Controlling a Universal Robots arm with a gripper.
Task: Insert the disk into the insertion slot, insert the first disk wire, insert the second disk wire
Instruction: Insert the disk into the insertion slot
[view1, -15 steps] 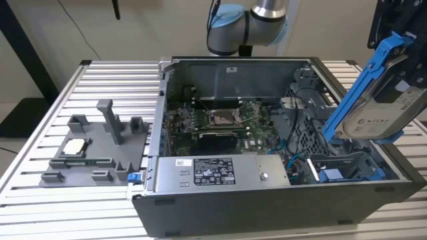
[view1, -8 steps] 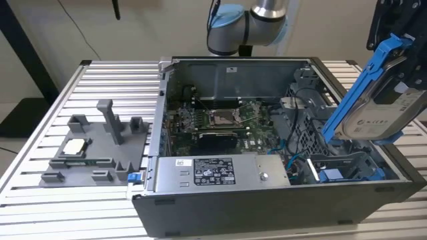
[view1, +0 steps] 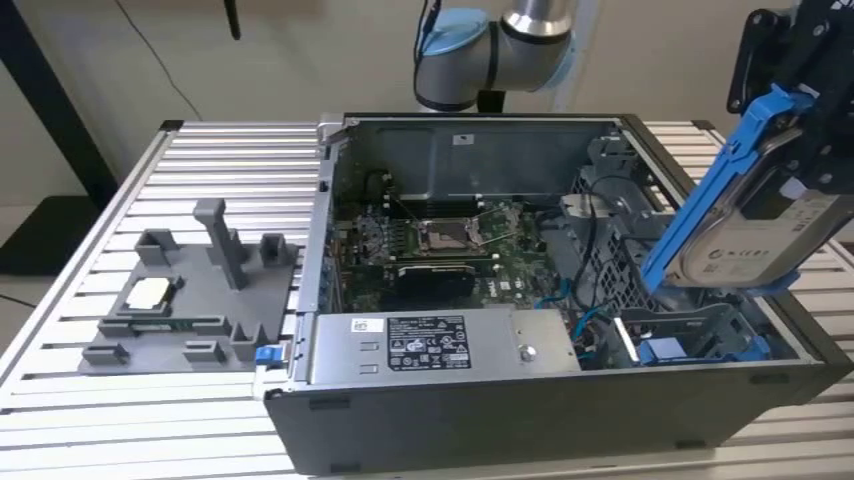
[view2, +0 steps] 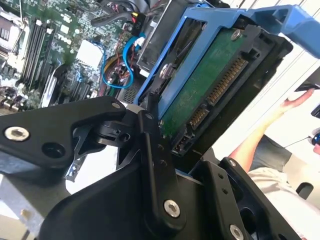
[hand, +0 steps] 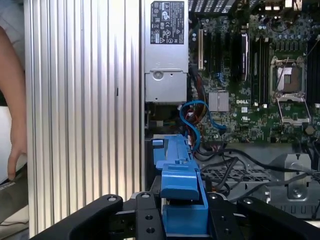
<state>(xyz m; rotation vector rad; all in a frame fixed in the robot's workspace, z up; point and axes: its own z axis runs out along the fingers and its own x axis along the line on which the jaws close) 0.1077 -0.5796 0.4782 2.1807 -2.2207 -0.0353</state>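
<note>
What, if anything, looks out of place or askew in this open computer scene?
The disk hangs steeply tilted in the air, clamped in the tool, above the computer case at the exterior view's right, not seated in any slot.

The computer case (view1: 534, 420) sits on the table (view1: 227, 150), with the parts holder (view1: 200, 270) beside it on the exterior view's left. The disk (view1: 747, 240) hangs above the case's other side.
</note>
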